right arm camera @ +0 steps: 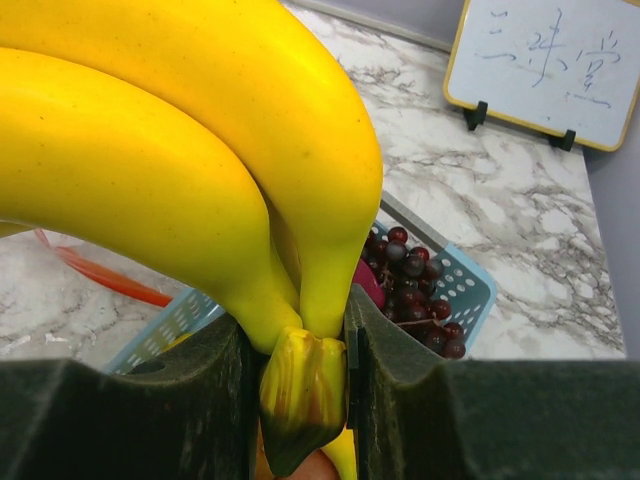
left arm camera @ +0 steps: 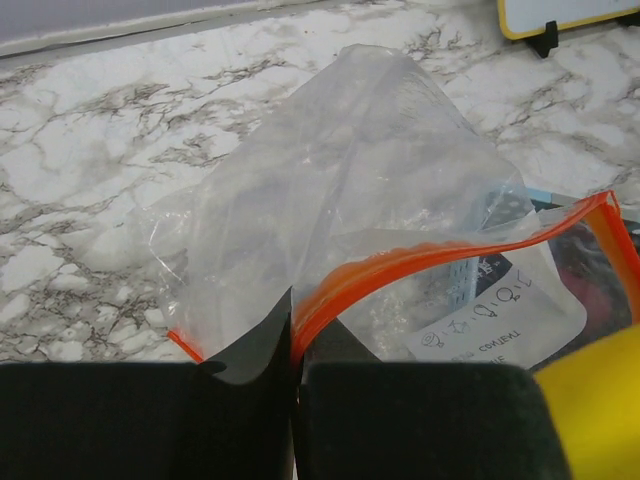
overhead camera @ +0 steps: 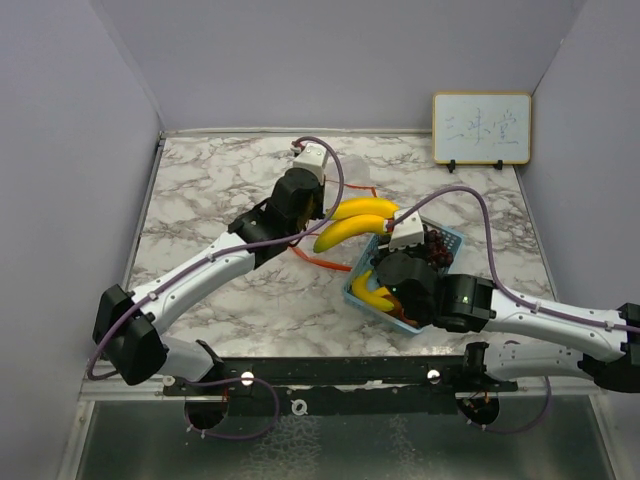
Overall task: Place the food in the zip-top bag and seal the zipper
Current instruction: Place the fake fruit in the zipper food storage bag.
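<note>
The tabletop (overhead camera: pixel 200 200) is white marble with grey veins, and plain grey walls (overhead camera: pixel 80 150) stand along its left, back and right edges. The most open marble is by the left edge and the back left corner. A small whiteboard (overhead camera: pixel 481 128) with a yellow frame stands at the back right corner. The left claw (left arm camera: pixel 295 375) is clenched on the bag (left arm camera: pixel 350 170), pinching the orange zipper (left arm camera: pixel 440 255) at the mouth. The bag is thin, see-through and crinkly, and it puffs up like a little tent near the middle of the tabletop, toward the back edge, with some room behind it. The right claw (right arm camera: pixel 300 370) is grasping the bananas (right arm camera: pixel 200 150) by their brown-green stem, with one black finger on each side. The bananas are smooth, bright yellow and curved. They are held over the back left side of the basket (overhead camera: pixel 450 240), and their far ends reach toward the bag's mouth, just beside it. The basket is light blue plastic with small holes in its walls, and it sits near the front edge, right of the middle. Inside it lie the grapes (right arm camera: pixel 415 290), round, shiny and dark purple, with the magenta piece (right arm camera: pixel 370 285) just beside them. The right arm is well above the basket.
</note>
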Robot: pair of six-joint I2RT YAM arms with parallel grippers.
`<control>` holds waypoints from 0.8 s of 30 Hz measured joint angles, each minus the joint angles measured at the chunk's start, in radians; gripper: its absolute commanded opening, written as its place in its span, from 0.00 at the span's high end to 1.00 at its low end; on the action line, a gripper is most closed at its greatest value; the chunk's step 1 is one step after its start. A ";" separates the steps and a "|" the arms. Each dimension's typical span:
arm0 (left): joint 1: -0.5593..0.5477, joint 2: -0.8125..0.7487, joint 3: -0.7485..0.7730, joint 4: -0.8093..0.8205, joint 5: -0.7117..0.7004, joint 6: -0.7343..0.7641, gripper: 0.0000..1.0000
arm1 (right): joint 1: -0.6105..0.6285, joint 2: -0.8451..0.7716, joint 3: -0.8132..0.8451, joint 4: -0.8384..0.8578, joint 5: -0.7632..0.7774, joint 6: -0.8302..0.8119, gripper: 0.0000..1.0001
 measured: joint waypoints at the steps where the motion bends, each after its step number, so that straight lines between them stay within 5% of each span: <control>1: 0.001 -0.011 0.000 -0.002 0.002 -0.002 1.00 | 0.000 0.008 -0.002 -0.006 -0.001 0.011 0.99; 20: 0.007 -0.153 -0.119 -0.011 0.060 -0.059 1.00 | 0.000 0.064 0.018 0.006 0.040 0.098 0.99; 24: 0.015 -0.153 -0.114 -0.035 0.068 -0.059 1.00 | 0.000 0.149 0.075 -0.115 0.086 0.256 0.99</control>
